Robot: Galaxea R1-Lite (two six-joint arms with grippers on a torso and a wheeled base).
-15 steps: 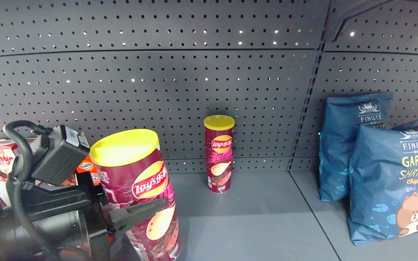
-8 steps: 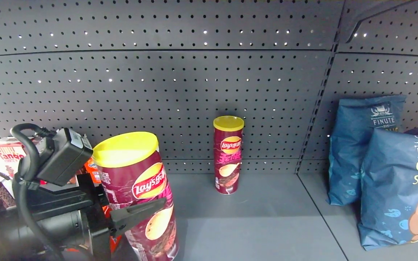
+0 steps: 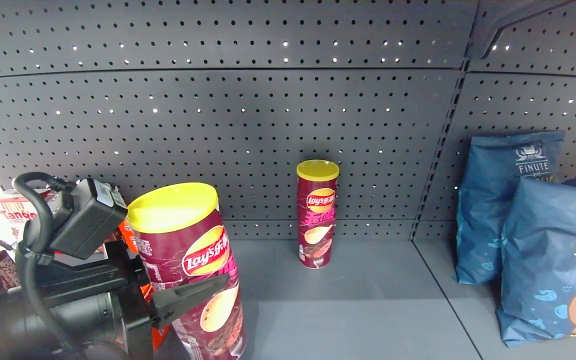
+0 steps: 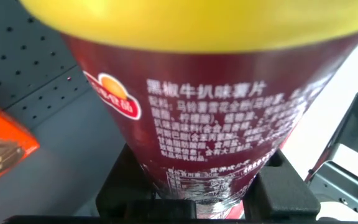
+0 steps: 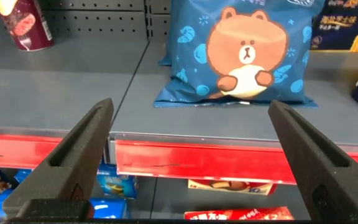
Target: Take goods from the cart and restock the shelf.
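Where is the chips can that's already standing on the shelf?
In the head view, the shelved can stands upright mid-shelf by the perforated back panel, right of the held can and left of the blue bags.

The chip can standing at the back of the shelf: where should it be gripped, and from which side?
Mid-body, from the front, the open right gripper straddling its sides. The chip can stands upright, a cylinder close to the pegboard wall, with bare shelf in front, so a frontal approach looks clearest.
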